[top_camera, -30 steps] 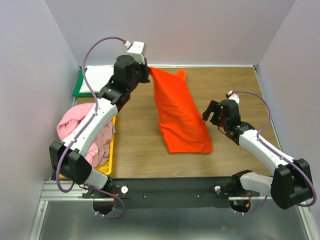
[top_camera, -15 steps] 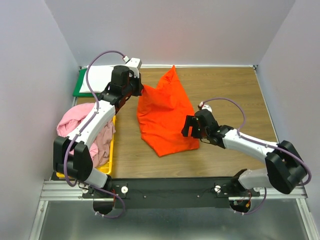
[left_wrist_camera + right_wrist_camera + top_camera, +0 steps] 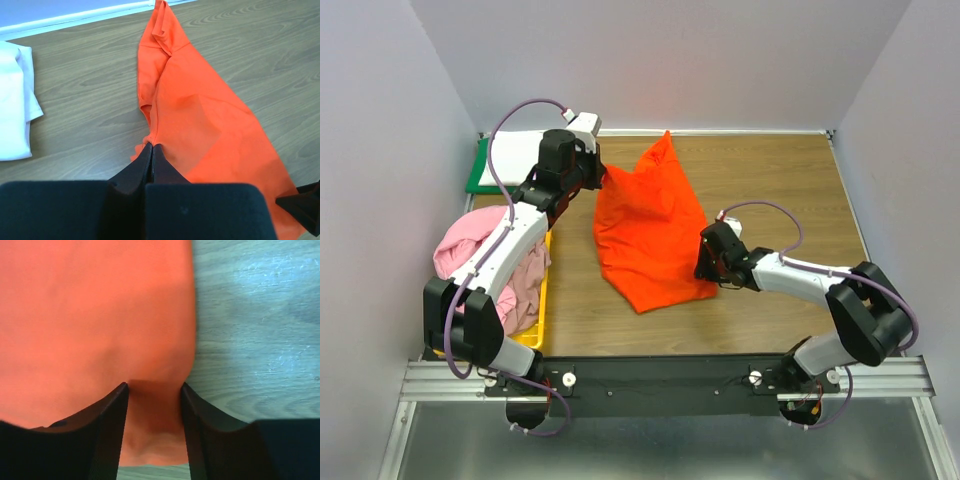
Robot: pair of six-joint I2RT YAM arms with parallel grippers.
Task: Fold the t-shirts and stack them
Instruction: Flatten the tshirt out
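**Progress check: one shirt laid by, one in hand, two waiting**

The bright orange cloth t-shirt [image 3: 650, 235] lies loosely spread on the middle of the brown wood-grain desk [image 3: 780, 180]. It is creased and skewed, with one point reaching toward the far wall. It is not folded.

The left gripper [image 3: 151, 149] has its fingers closed on a bunched edge of this shirt at its far-left side. The right gripper [image 3: 152, 415] sits low at the shirt's near-right corner. Its fingers [image 3: 112, 420] stand apart with the hem lying between them. They are astride the cloth and, as far as the wrist view shows, not clamped on it.

A white cloth t-shirt [image 3: 515, 152] lies flat on the flat green board [image 3: 475, 178] in the far-left corner of the desk. It looks folded, and I take it as the base of the stack.

A light pink cloth t-shirt [image 3: 465, 245] and a dusty mauve-pink cloth t-shirt [image 3: 525, 285] sit crumpled together in the yellow plastic bin [image 3: 532, 338] along the left edge. Neither is touched by a gripper.

Assessment: about one shirt in four is finished. The orange shirt is at the stage of being taken up by two corners for straightening, and no fold is yet visible in it. Outstanding work is to secure the right-hand grip, flatten and fold the orange shirt, and set it on the white one. Both pink shirts must then be drawn from the bin and treated the same way.
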